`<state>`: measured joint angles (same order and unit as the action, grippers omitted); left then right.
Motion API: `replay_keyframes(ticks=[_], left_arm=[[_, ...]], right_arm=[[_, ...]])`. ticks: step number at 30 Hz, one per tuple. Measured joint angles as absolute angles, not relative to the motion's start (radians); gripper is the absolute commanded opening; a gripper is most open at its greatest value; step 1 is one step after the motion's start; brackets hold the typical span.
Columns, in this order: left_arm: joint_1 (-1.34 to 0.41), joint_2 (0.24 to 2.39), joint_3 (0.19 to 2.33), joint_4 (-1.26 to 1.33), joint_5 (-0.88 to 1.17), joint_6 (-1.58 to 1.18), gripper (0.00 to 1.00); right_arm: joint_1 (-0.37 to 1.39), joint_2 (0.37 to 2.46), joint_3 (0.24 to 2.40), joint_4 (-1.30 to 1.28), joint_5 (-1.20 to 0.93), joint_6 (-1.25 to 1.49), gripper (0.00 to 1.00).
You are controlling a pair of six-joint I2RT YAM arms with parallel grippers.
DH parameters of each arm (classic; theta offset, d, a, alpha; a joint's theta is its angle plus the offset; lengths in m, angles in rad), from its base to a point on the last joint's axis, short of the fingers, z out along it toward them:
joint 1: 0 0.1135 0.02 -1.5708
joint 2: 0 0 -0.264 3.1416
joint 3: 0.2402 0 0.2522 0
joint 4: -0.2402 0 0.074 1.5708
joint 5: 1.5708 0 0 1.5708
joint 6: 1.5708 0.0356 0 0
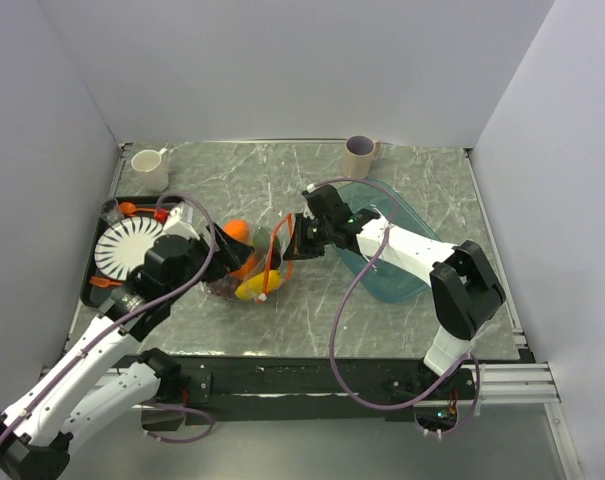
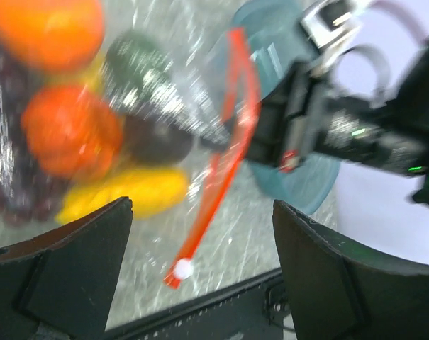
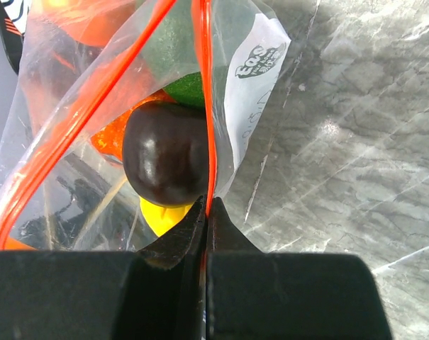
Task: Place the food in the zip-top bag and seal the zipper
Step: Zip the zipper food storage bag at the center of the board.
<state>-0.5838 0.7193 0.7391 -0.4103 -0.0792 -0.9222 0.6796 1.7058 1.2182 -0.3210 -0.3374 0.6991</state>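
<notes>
Down on the grey marbled table (image 1: 312,325), the left gripper (image 2: 200,212) is hovering with its jaws spread, facing the zip-top bag (image 1: 244,272), which is lying mid-table with the food (image 2: 69,131) inside. Just beyond, the right gripper (image 3: 205,207) is pinching the zipper (image 3: 208,106), jaws pressed together. Farther back, a teal bowl (image 1: 407,287) and two mugs (image 1: 360,155) are sitting.

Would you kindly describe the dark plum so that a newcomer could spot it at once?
On the marbled table, look at the clear zip-top bag near its middle. Just inside its orange-red zipper, where the right claw pinches it, sits the plum: the only glossy, near-black round fruit among orange, green and yellow neighbours.
</notes>
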Motion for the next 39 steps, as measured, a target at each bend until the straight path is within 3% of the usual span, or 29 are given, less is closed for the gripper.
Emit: replay_keyframes(ticks=[16, 39], left_arm=[[-0.584, 0.542, 0.468, -0.351, 0.018, -1.217, 0.78], [-0.728, 0.587, 0.271, -0.131, 0.025, -1.562, 0.65]], right_arm=[[0.680, 1.706, 1.218, -0.331, -0.319, 0.698, 0.00], [0.680, 1.706, 1.219, -0.353, -0.307, 0.698, 0.00]])
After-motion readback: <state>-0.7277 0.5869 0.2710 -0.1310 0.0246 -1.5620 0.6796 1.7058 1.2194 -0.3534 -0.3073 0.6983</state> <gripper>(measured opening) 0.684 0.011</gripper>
